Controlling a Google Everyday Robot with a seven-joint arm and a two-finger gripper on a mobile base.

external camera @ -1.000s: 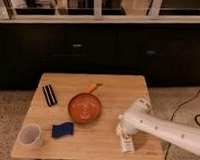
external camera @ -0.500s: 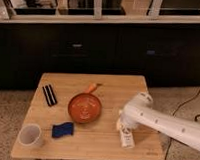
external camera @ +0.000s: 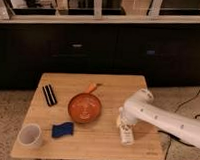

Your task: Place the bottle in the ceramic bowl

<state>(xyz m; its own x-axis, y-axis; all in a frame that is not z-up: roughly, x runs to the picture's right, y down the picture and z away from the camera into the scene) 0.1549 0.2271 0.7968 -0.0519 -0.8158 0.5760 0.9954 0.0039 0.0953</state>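
Note:
The bottle (external camera: 126, 134), small and white with a dark-and-tan label, is at the right front of the wooden table (external camera: 105, 145). I cannot tell whether it rests on the wood or is lifted. My gripper (external camera: 122, 120), at the end of the white arm (external camera: 162, 119) that reaches in from the right, is right at the bottle's upper end. The ceramic bowl (external camera: 85, 108) is a round orange-red dish with a short orange handle (external camera: 92, 87). It sits at the table's middle, to the left of the gripper, and has nothing in it.
A white cup (external camera: 31, 135) stands at the front left corner. A blue sponge (external camera: 62, 129) lies in front of the bowl. A black oblong object (external camera: 49, 95) lies at the left. Dark cabinets (external camera: 95, 49) stand behind the table.
The arm's wrist end has risen and drawn back a little. The bottle at the gripper sits slightly farther from the front edge than before.

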